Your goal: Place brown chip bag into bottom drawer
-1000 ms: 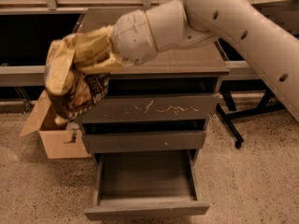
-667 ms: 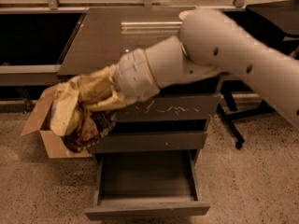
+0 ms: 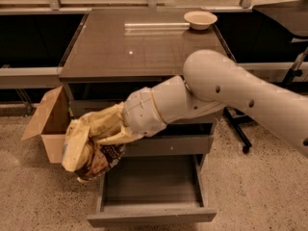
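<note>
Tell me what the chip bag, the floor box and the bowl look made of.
The brown chip bag, held by the gripper by the open bottom drawer's left side: crumpled, creased film, likely foil-plastic. Box: plain tan cardboard, open flaps. Bowl: smooth cream, ceramic or plastic; unclear.
</note>
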Robot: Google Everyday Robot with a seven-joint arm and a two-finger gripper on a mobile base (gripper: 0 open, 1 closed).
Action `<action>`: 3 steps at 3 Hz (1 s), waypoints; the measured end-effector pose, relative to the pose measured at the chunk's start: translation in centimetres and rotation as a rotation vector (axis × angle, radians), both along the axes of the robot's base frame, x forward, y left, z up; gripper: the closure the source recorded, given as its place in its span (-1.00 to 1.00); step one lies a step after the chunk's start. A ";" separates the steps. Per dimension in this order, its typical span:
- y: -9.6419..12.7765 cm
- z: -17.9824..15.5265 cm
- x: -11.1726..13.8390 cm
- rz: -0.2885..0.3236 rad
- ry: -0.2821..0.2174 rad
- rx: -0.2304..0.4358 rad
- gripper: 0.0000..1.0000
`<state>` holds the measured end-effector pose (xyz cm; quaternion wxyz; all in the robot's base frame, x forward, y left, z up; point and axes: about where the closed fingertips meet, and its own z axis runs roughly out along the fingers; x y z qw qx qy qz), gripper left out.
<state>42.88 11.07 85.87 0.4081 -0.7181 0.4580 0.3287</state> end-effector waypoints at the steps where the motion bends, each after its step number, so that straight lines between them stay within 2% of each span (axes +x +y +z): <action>1: -0.4 -4.3 -0.4 0.002 0.073 0.004 1.00; 2: -2.2 -11.0 -1.1 -0.047 0.180 0.044 1.00; 3: -4.0 -18.0 -1.7 -0.114 0.278 0.048 1.00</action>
